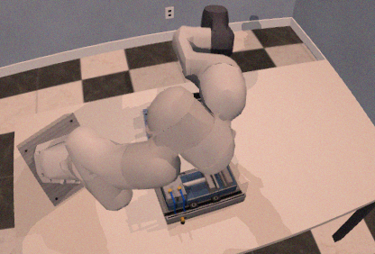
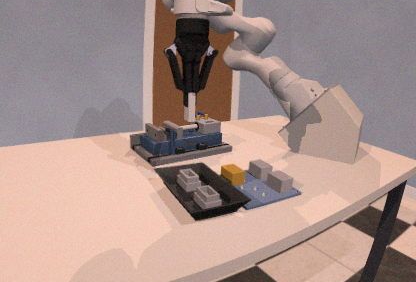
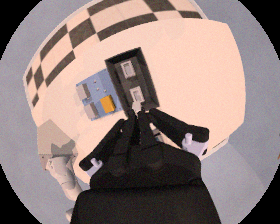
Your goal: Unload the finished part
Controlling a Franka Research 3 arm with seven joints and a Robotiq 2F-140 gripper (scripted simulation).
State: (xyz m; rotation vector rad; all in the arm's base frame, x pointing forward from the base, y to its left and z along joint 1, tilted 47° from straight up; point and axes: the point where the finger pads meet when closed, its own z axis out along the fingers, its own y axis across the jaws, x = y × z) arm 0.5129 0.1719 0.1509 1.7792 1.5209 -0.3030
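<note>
The blue vise (image 2: 180, 140) stands on its grey base at the back of the table; it also shows in the top view (image 1: 203, 191), partly hidden by the arm. I cannot tell whether a part sits between its jaws. My gripper (image 2: 189, 111) hangs straight down, a little above the vise. Its fingers are shut together with nothing between them. The wrist view shows the closed fingertips (image 3: 139, 108). The black outfeed tray (image 2: 202, 190) lies in front of the vise. Two grey pocketed parts (image 2: 189, 179) (image 2: 207, 196) lie on the tray's floor, pockets up.
A blue fixture plate (image 2: 267, 190) lies to the right of the tray. It carries a yellow block (image 2: 233, 174) and two grey blocks (image 2: 260, 169) (image 2: 280, 181). The arm's base (image 2: 325, 127) stands at the table's right.
</note>
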